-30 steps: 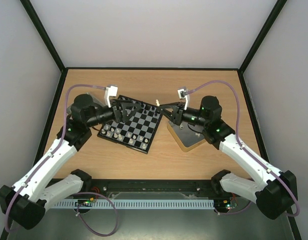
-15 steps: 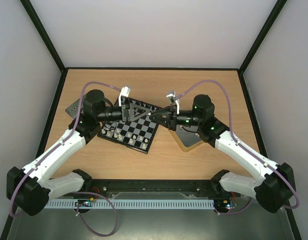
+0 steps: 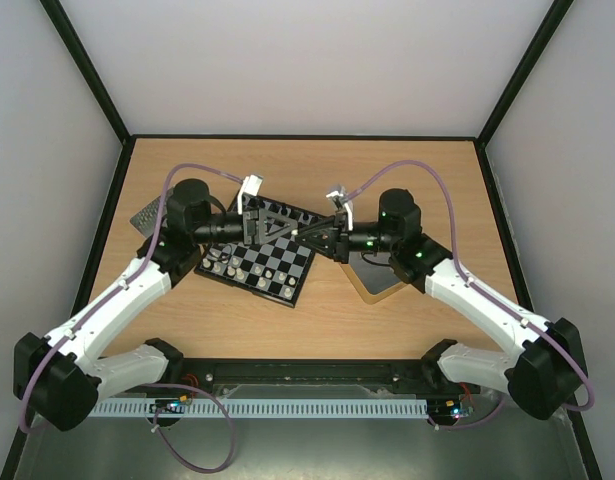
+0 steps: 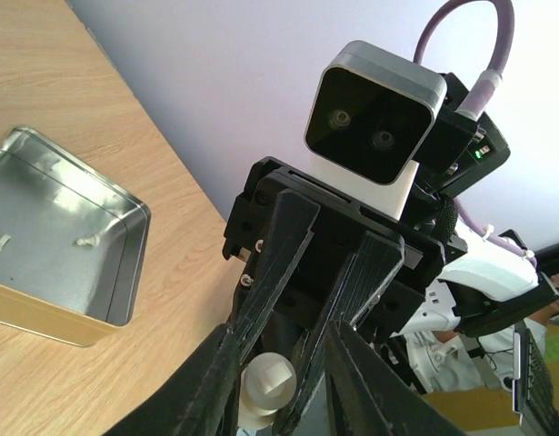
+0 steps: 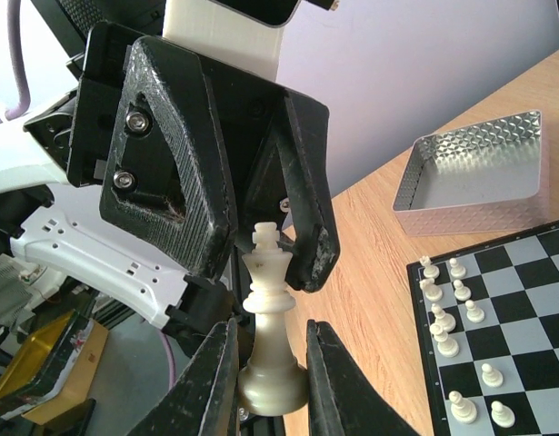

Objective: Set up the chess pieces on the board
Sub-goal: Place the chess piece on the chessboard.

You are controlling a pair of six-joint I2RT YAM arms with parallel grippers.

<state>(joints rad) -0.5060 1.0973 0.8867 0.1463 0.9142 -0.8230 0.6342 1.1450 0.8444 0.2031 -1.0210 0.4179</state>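
Handover in mid-air, by the look of it. Right pincer (image 5: 270, 331) is clamped on the white king (image 5: 272, 300) low down, pads on the flare just above the base, piece upright. Left pincer (image 5: 265, 259) faces it nose to nose, jaws narrow on either side of the crown; can't tell whether its pads actually bite. King hangs above the right-hand part of the board (image 5: 534, 272), not on any square. Small white chessmen (image 5: 456, 272) stand in two rows along one board edge. Silver tray (image 5: 479, 173) sits on the tabletop near the board.

Handling guess: light, hard, glossy, so slippery between flat pads. Tall and narrow, so it'll pivot if pinched at one point. Crown cross looks thin; I'd take it on the collar below the crown, not the tip.

Blind spots: overhead view shows only the king's pale top between both pincers. Left wrist view shows only one pale rounded end of it. Base underside faces away from view.
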